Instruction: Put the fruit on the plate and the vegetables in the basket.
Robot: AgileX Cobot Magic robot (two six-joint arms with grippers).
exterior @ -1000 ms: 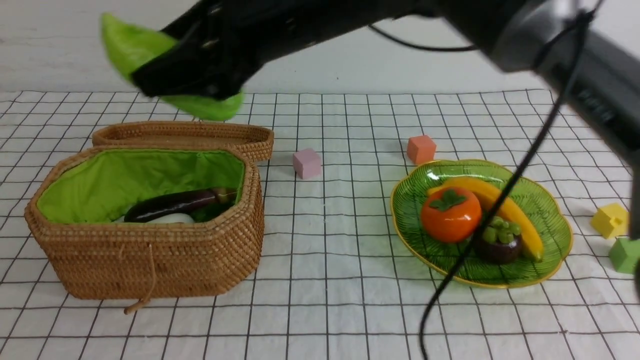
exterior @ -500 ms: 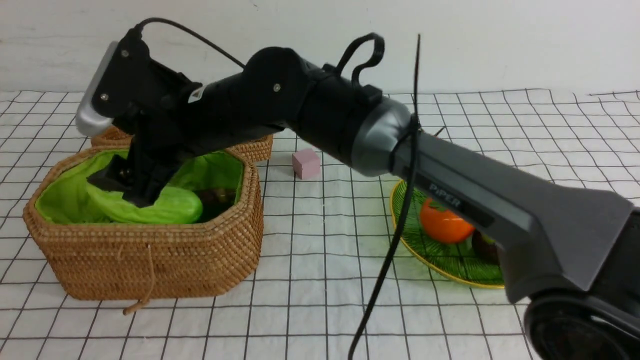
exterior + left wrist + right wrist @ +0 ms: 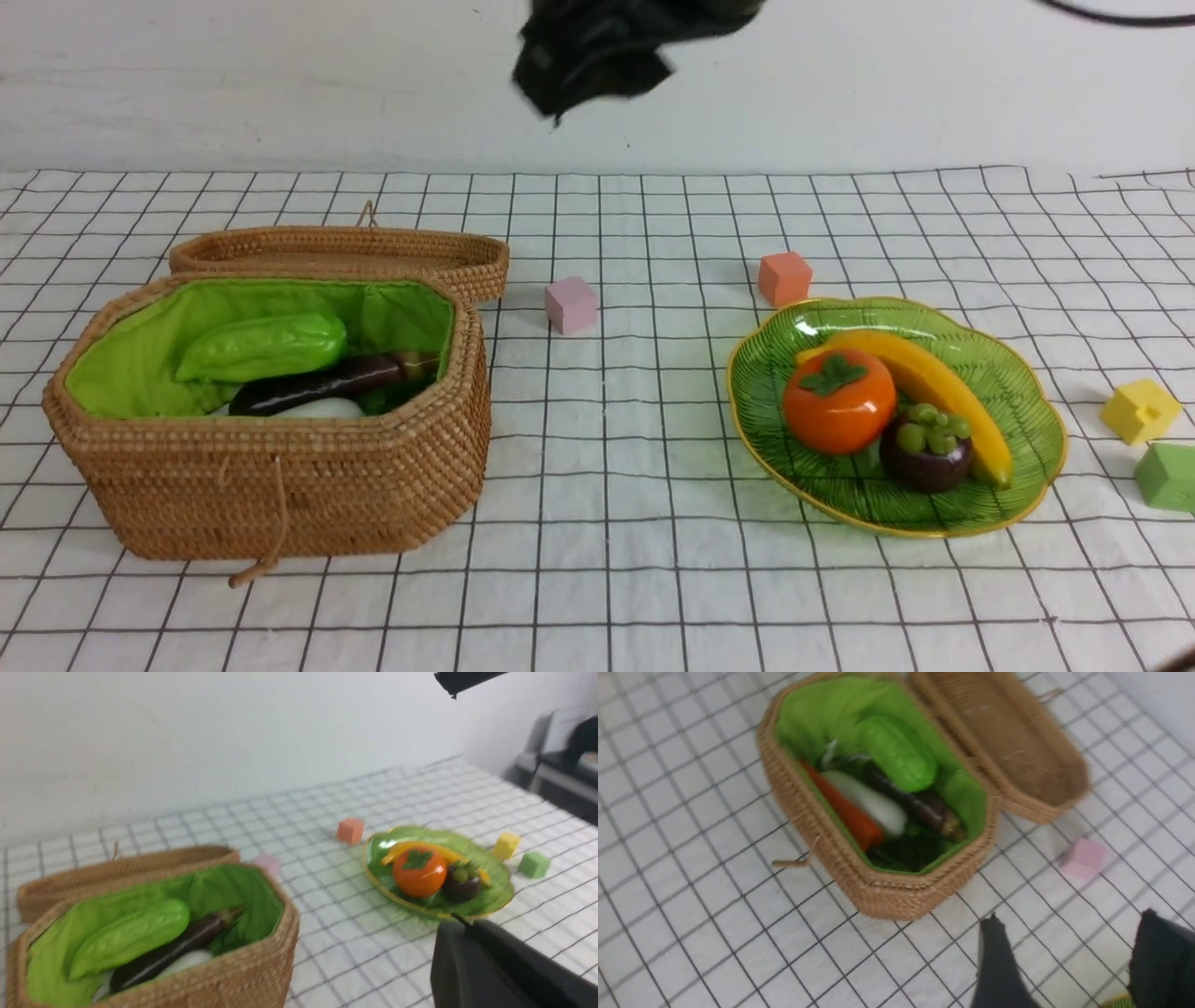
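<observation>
Now the gourd [image 3: 261, 347] lies in the basket [image 3: 280, 485] atop the eggplant [image 3: 317, 385]; my right gripper [image 3: 1069, 956], jaws apart and empty, has lifted away (sorting looks finished).

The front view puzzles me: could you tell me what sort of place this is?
Probably a robot test bench, not a kitchen: a grid-printed cloth against a bare white wall, toy produce, and stray foam cubes such as the pink cube.
</observation>
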